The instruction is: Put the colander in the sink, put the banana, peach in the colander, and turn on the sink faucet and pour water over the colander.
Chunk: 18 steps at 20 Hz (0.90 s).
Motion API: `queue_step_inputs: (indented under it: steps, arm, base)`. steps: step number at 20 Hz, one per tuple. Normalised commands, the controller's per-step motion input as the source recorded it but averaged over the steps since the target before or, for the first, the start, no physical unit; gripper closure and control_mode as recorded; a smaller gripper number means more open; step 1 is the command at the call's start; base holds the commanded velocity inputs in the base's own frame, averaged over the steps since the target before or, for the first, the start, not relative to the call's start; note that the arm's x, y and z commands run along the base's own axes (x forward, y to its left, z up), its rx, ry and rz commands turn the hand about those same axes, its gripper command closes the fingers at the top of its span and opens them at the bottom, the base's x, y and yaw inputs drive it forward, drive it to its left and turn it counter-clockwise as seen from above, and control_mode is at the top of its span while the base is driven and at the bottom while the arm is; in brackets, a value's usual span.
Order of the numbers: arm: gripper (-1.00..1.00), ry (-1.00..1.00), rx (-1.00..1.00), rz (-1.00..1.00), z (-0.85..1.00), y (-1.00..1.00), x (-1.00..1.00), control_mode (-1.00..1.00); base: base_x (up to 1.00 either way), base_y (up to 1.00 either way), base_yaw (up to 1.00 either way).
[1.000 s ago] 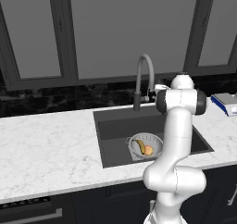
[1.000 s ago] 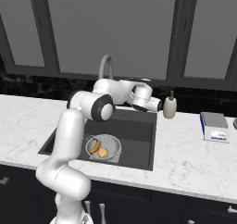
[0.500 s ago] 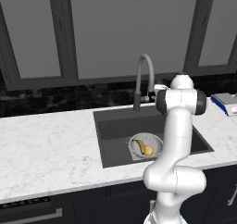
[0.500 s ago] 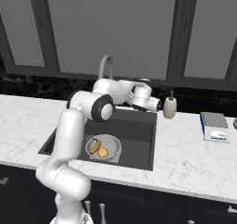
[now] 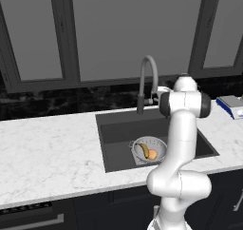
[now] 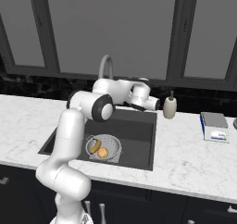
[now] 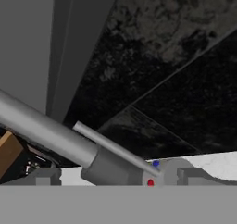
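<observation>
The colander (image 5: 150, 148) sits on the floor of the dark sink (image 5: 115, 129) with the yellow banana (image 5: 143, 150) and the orange peach (image 5: 152, 154) inside it. From the right they show again: colander (image 6: 103, 147), banana (image 6: 96, 146), peach (image 6: 102, 152), sink (image 6: 137, 131). The sink faucet (image 5: 146, 78) arches over the basin's back edge. My gripper (image 6: 148, 104) reaches toward the back wall, just right of the faucet (image 6: 106, 66). In the hand view the gripper (image 7: 119, 177) is open, its tips either side of the faucet base (image 7: 113, 168) with its thin lever (image 7: 109, 146).
A beige soap dispenser (image 6: 169, 107) stands on the counter just right of my hand. A blue and white box (image 6: 214, 127) lies farther right, also seen as a box (image 5: 231, 105) from the left. Dark backsplash and windows close the rear.
</observation>
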Motion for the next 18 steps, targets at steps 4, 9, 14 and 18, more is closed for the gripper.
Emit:
queue_step_inputs:
  steps: [4,9,14,18]
  arm:
    - [-1.0,-0.01,-0.02,0.0,0.0,0.0,0.39,-1.0]
    - [-1.0,0.0,-0.05,0.0,-0.04,0.0,0.39,-1.0]
    - [-1.0,0.0,-0.07,0.0,-0.22,0.0,0.21,-1.0]
    - [-1.0,0.0,-0.08,0.0,-0.28,0.0,0.04,-1.0]
  base:
    - [0.0,0.0,0.0]
    - [0.0,0.0,0.0]
    - [0.0,0.0,0.0]
    - [0.0,0.0,0.0]
